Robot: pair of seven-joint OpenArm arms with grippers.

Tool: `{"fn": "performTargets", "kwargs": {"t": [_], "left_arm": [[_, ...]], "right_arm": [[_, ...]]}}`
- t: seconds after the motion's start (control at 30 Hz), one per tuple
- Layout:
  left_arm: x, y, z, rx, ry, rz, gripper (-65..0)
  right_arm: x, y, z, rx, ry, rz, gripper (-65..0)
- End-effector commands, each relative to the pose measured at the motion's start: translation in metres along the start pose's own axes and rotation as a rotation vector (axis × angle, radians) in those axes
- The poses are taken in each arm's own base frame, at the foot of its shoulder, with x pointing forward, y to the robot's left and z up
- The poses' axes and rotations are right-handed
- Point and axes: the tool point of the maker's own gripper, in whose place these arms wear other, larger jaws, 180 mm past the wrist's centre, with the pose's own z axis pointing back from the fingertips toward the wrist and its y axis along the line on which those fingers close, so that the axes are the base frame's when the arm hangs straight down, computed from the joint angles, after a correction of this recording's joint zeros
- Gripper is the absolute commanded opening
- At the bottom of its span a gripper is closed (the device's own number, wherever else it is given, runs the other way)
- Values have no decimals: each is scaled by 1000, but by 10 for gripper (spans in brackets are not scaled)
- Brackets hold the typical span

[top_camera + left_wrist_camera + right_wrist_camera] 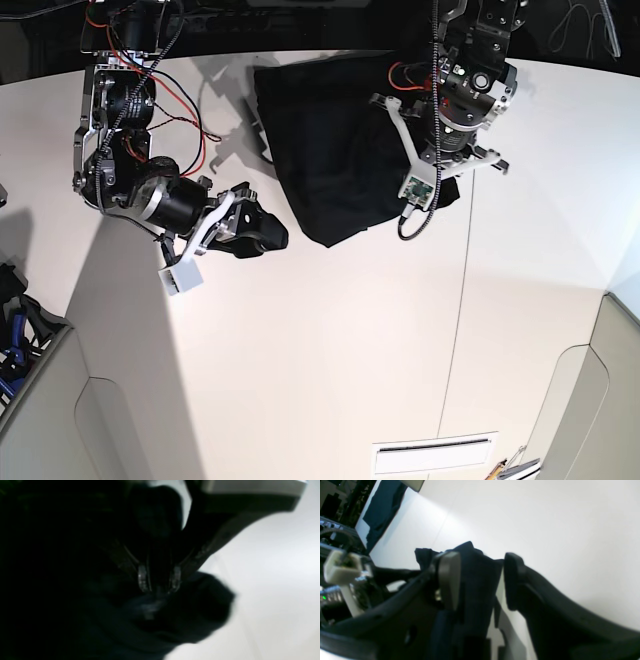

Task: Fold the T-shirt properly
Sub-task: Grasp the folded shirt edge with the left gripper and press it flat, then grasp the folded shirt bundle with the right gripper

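**Both arms at the shirt, 1 on each side**

While I watch the base view, the T-shirt (335,150) lies bunched on the white table (330,350), toward the far side, between the 2 arms. My left gripper (447,182) hangs over its right edge; the left wrist view shows that pincer's tips slightly apart over dark cloth (175,615), so it is not clamped on the fabric. My right gripper (262,232) sits at the shirt's near-left corner. From the right wrist view its jaws stand apart, with nothing between them and the shirt (477,580) lying beyond.
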Motion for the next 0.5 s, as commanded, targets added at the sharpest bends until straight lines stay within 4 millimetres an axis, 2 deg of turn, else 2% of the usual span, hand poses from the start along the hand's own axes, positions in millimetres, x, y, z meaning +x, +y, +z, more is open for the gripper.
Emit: {"fn": "performTargets", "kwargs": {"t": [0.0, 0.4, 0.47], "left_arm": [[10, 8, 6, 31, -30, -4, -514], [0, 52, 18, 263, 46, -65, -514], [0, 64, 21, 320, 46, -60, -514]], "right_arm": [[17, 6, 2, 22, -49, 31, -370], [17, 6, 2, 19, -47, 32, -370], [17, 6, 2, 20, -48, 32, -370]]}}
